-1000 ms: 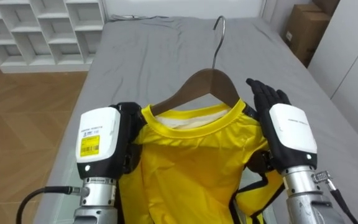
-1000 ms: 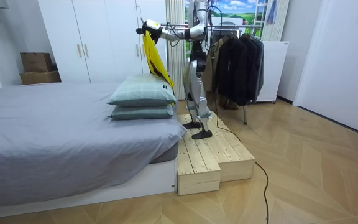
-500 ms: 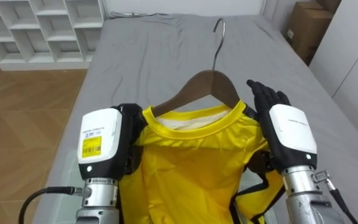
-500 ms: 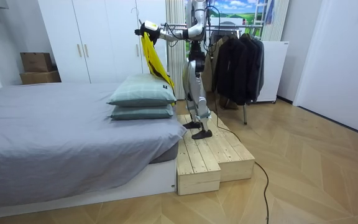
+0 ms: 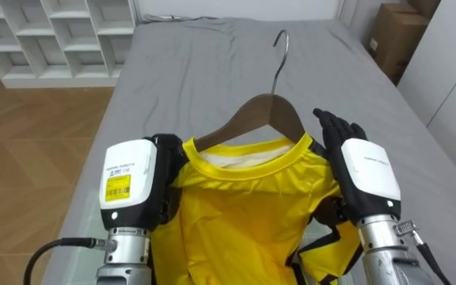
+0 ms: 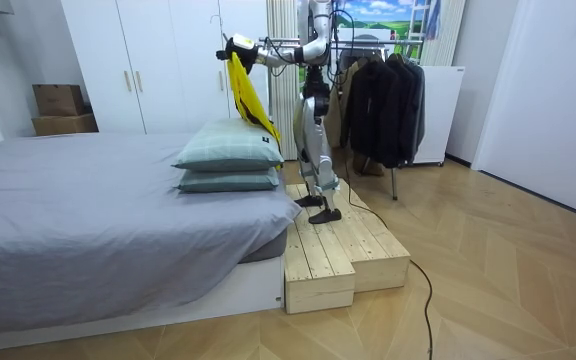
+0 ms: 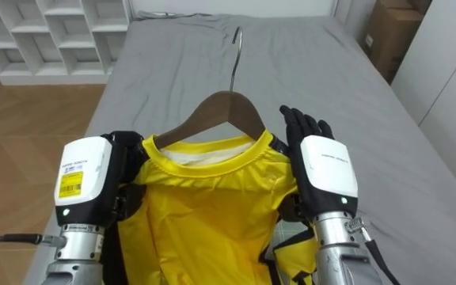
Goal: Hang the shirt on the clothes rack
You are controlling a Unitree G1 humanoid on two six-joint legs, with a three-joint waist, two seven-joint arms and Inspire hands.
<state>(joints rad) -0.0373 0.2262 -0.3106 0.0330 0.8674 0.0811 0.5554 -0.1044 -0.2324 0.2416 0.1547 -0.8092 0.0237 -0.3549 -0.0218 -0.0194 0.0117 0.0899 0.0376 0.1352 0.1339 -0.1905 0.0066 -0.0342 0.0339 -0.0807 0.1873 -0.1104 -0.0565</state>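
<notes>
At 8 o'clock, nearest the camera, left robot hand [image 5: 133, 186]: fingers curled in, clenched on the shoulder of the yellow shirt [image 5: 244, 206]. At 4 o'clock, right robot hand [image 5: 362, 170]: released, fingers [image 5: 335, 127] straight and pointing away, laid flat against the shirt's other shoulder. Shirt is between the two hands, held up in the air over the bed, collar upward, body hanging down out of the bottom edge. One loose fold of yellow cloth sits at 5 o'clock, under the right wrist.

Shirt is already on the wooden hanger [image 5: 260, 111]; the hanger's curved top shows just above the collar, at centre. Metal hook [image 5: 279, 55] rises from it toward 12 o'clock, hooked on nothing.

Beyond and below: grey bed [image 5: 180, 71], running up to 12 o'clock. Wooden floor [image 5: 30, 150] at 9 o'clock, white shelf unit [image 5: 46, 32] at 10 to 11 o'clock, cardboard box [image 5: 394, 43] at 1 to 2 o'clock.

Room view: robot stands upright on a wooden platform [image 6: 338, 255] at the bed's pillow [image 6: 230, 160] end, both arms stretched out over the bed, shirt hanging from them (toward the room view's left). Clothes rack [image 6: 383, 100] with dark garments stands just behind the robot, white wardrobes [image 6: 158, 60] along the far wall.
</notes>
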